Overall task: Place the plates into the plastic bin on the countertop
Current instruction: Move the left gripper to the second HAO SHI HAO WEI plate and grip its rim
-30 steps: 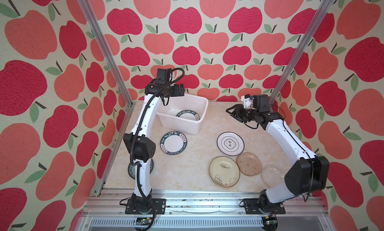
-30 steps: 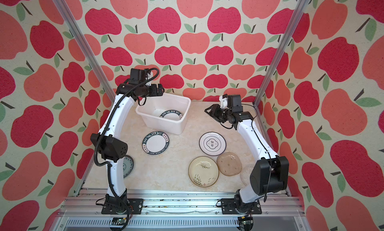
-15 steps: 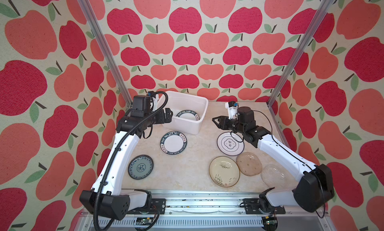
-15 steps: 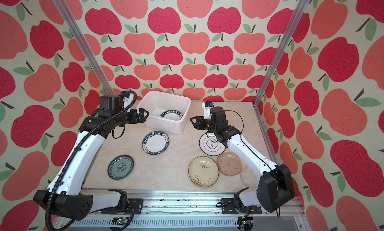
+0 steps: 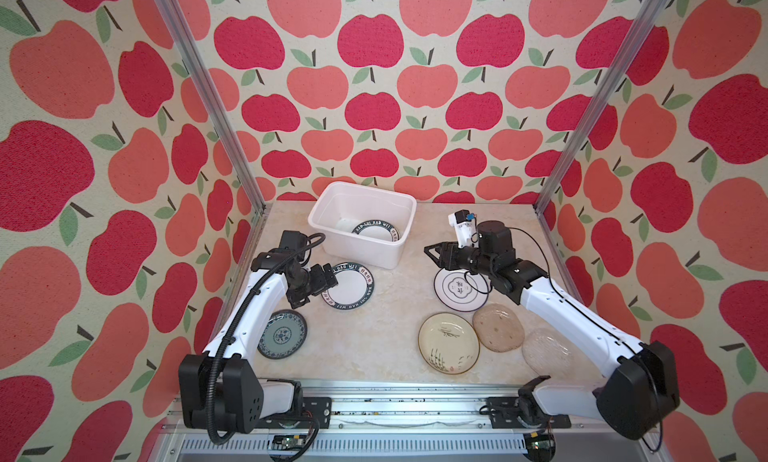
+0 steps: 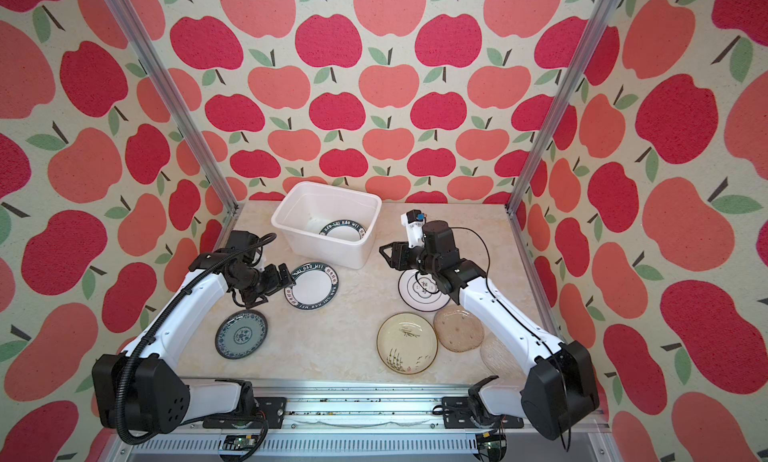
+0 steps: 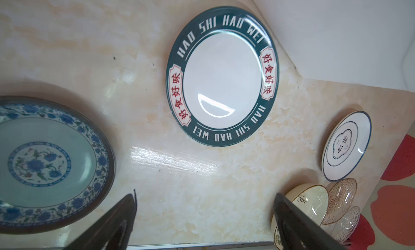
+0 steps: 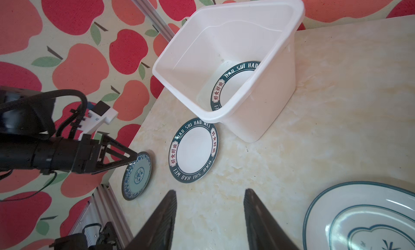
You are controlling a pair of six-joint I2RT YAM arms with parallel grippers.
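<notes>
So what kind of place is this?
Likely a staged robot test booth, not a kitchen: apple-print walls framed by aluminium posts, two white arms mounted on a front rail.

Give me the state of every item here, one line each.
Bin: upright, holding one plate.
Lettered plate in bin: lying on the bottom.
Lettered plate outside: flat on counter, untouched.
Blue plate: flat on counter.
White plate: flat on counter, beneath right arm.
Cream plate: flat on counter.
Amber plate: flat on counter.
Clear plate: flat on counter.
Left claw: open, empty.
Right claw: open, empty.
</notes>
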